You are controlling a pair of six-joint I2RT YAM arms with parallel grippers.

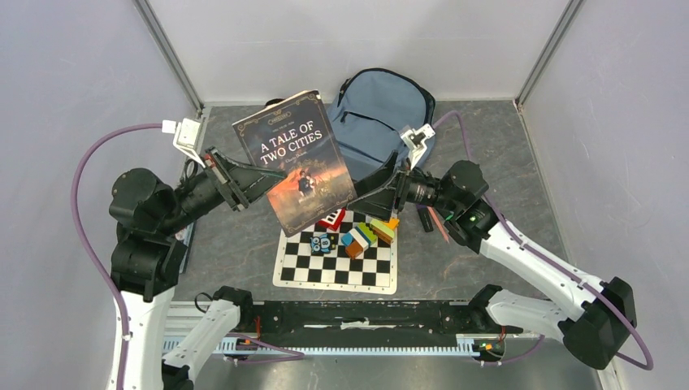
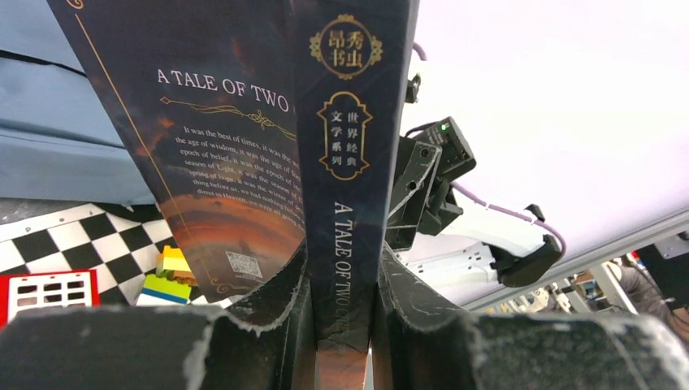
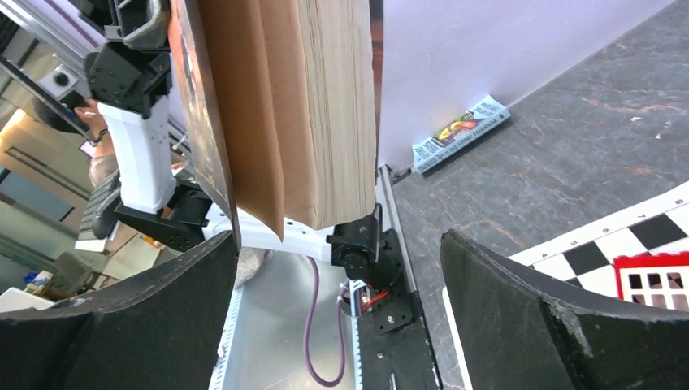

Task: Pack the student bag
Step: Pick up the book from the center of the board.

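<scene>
The book [image 1: 296,158] is clamped by its spine between the jaws of the left gripper [image 2: 341,321] and held tilted above the chessboard [image 1: 337,276]. The right gripper [image 3: 337,244] is spread wide, one finger either side of the page edge, w/o contact. A handover is judged to be the step in hand. The right jaws should be closed squarely on the whole page block plus covers, approx. mid-thickness, since one cover hangs loose and could be pinched alone. The student bag [image 1: 378,114] lies just beyond the right jaws, behind the book. No opening is shown, so its contents can't be told. Toy blocks [image 1: 367,236] are seen on the board below both jaws.
</scene>
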